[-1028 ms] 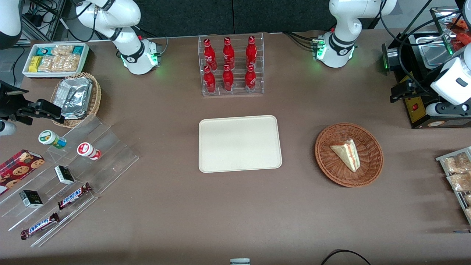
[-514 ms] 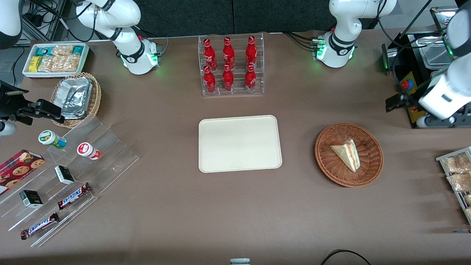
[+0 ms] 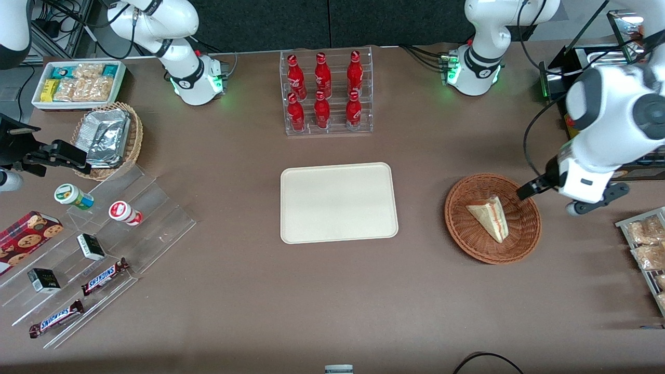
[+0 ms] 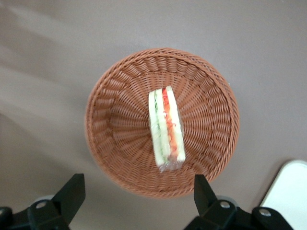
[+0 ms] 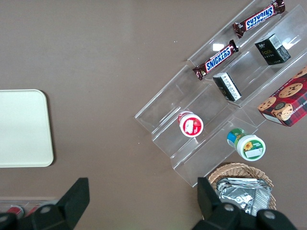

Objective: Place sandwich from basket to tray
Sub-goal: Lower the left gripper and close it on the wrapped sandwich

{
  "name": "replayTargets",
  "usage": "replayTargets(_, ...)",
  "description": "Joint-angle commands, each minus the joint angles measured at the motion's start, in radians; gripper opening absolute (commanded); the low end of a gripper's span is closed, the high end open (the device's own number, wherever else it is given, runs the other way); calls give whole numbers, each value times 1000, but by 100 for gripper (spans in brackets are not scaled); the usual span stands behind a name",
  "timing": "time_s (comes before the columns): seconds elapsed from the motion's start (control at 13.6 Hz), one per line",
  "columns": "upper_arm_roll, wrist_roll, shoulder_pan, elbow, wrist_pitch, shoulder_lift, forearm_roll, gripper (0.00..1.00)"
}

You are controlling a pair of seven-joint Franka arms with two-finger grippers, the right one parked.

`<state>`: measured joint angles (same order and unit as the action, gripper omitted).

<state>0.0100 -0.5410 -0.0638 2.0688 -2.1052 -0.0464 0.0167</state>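
Note:
The sandwich [image 3: 488, 217], a clear-wrapped white wedge with red and green filling along its cut edge, lies in the reddish-brown wicker basket [image 3: 457, 228]. In the left wrist view the sandwich [image 4: 165, 129] sits near the middle of the basket [image 4: 110, 96]. My left gripper [image 3: 527, 190] hangs above the basket's rim on the side toward the working arm's end, apart from the sandwich. The gripper [image 4: 136, 196] is open wide with nothing between its fingers [image 4: 72, 191]. The cream tray [image 3: 337, 202] lies flat beside the basket, bare, and a corner of the tray [image 4: 292, 191] shows in the wrist view.
A clear rack of red bottles [image 3: 324, 93] stands farther from the camera than the tray. A black appliance [image 3: 597, 83] and a rack of snack packets [image 3: 644, 244] sit at the working arm's end. A stepped acrylic display [image 3: 93, 249], a tan basket with foil packets [image 3: 106, 137] and a white snack box [image 3: 78, 83] lie toward the parked arm's end.
The left arm has swung from over the black appliance toward the basket. Its gripper now hangs over the basket's rim. The sandwich, basket and tray have not moved.

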Motion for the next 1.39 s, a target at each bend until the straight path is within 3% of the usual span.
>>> replayTargets(0.0, -7, -153, -22, 117, -172, -1, 9, 100)
replayTargets(0.44, -7, -214, -63, 146, -327, -114, 11, 100)
replayTargets(1.1, -5, -214, -63, 175, -407, -191, 12, 100)
replayTargets(1.17, -5, -214, -63, 174, -407, -199, 12, 92)
replayTargets(1.25, -5, -212, -63, 174, -407, -201, 12, 60)
replayTargets(1.32, -5, -212, -63, 174, -406, -201, 12, 21)
